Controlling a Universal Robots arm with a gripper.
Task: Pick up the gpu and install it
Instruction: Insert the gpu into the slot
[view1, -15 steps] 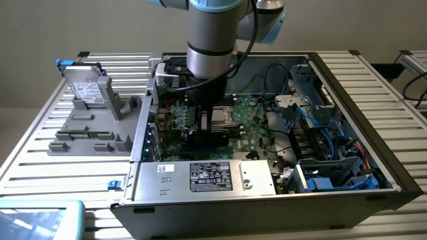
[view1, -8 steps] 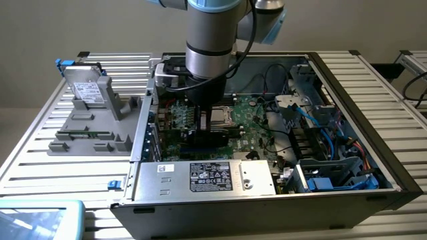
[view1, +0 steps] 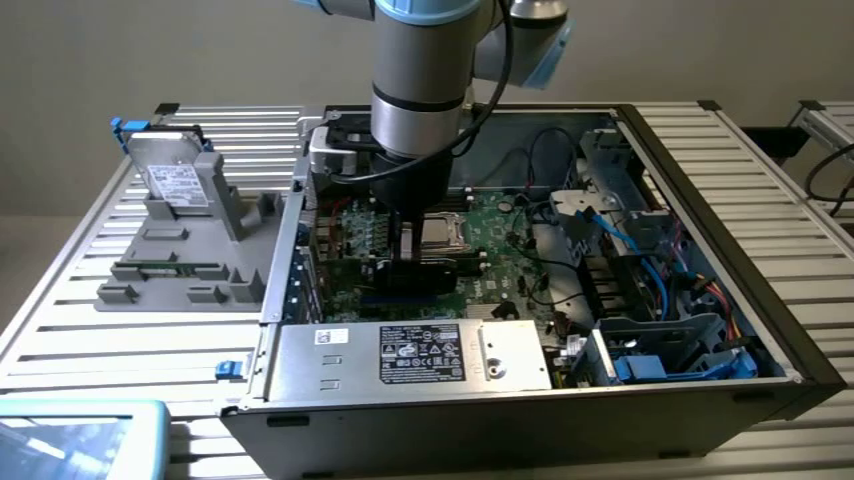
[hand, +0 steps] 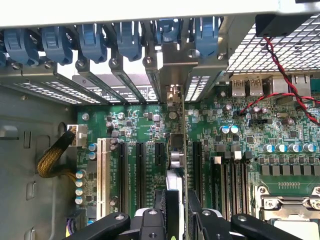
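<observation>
My gripper (view1: 419, 252) is down inside the open computer case (view1: 694, 130), over the green motherboard (view1: 501, 262). It is shut on the gpu (view1: 411, 276), which shows as a dark card just below the fingers. In the wrist view the gpu (hand: 176, 155) stands edge-on between my two black fingers (hand: 150, 222), in line with the black expansion slots (hand: 141, 175). Its silver end bracket (hand: 172, 62) reaches the rear slot openings next to the blue retention clips (hand: 130, 37). I cannot tell whether the card's lower edge is in a slot.
A grey holder (view1: 187, 250) at the exterior view's left carries a metal drive (view1: 174, 180) and a green memory stick (view1: 167, 268). The power supply (view1: 414, 355) sits at the case front, the CPU socket (view1: 451, 235) beside the gripper, and blue cables (view1: 641, 250) at the exterior view's right.
</observation>
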